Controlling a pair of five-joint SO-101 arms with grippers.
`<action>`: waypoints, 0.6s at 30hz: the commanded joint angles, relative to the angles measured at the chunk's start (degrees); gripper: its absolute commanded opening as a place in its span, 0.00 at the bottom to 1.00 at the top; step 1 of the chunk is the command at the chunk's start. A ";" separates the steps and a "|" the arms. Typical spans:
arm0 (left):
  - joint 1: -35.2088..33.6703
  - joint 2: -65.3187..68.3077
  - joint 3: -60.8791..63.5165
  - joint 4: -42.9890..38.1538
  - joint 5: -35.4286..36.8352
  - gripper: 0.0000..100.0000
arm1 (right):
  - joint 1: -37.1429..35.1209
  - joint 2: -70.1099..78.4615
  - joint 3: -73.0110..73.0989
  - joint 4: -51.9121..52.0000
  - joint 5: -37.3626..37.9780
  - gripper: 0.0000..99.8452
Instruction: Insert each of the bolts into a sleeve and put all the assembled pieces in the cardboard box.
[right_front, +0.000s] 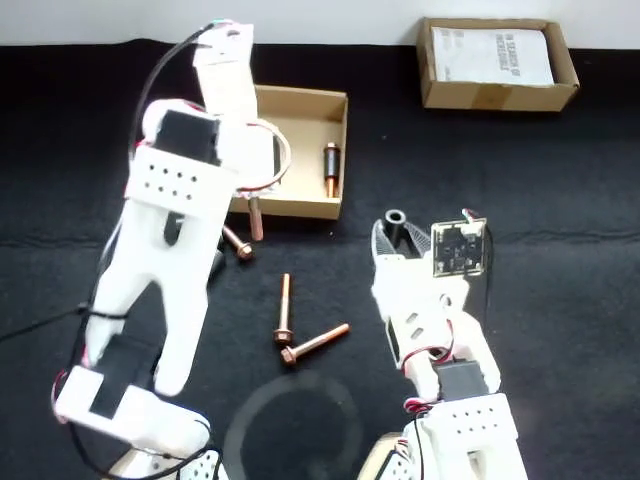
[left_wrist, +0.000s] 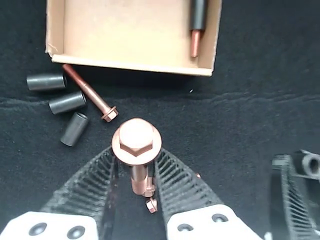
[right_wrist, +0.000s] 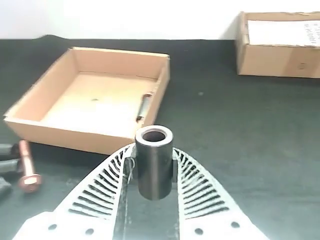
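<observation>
- Though spread only as wide as the shank between its fingers, grips a copper bolt (left_wrist: 136, 140) in the left gripper (left_wrist: 136, 152), hex head up, just short of the cardboard box (left_wrist: 125, 30).
- Hangs there above the black mat (right_front: 560, 200), not touching it.
- Pinches a dark sleeve (right_wrist: 153, 170) upright in the right gripper (right_wrist: 153, 148), open bore on top, fingers parted by no more than the sleeve's width.
- Sits out over the mat with that sleeve, apart from the box's near corner.
- Finds one assembled piece (right_front: 331, 168) inside the box, lying along the wall on the right arm's side, copper tip poking out of its sleeve.
- Counts two more on the mat between the arms: a loose bolt (right_front: 284, 308) and a second loose bolt (right_front: 315, 343), heads close together.
- Adds a third loose bolt (left_wrist: 90, 93), aslant, its tip at the box's near wall.
- Adds three bare sleeves (left_wrist: 67, 102) just beside that bolt.
- Places a smaller carton (right_front: 497, 60) with a printed sheet inside at the mat's far edge, well apart.
</observation>
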 joint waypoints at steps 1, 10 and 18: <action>-0.22 -9.10 4.00 -1.93 -0.35 0.01 | -0.66 -0.31 -0.31 -1.27 -0.88 0.01; -3.12 -41.10 37.49 -22.95 -8.35 0.01 | -4.18 -0.31 0.40 -3.65 -0.88 0.01; -2.68 -55.60 59.47 -39.21 -10.11 0.01 | -8.04 -0.22 14.11 -30.11 -0.35 0.01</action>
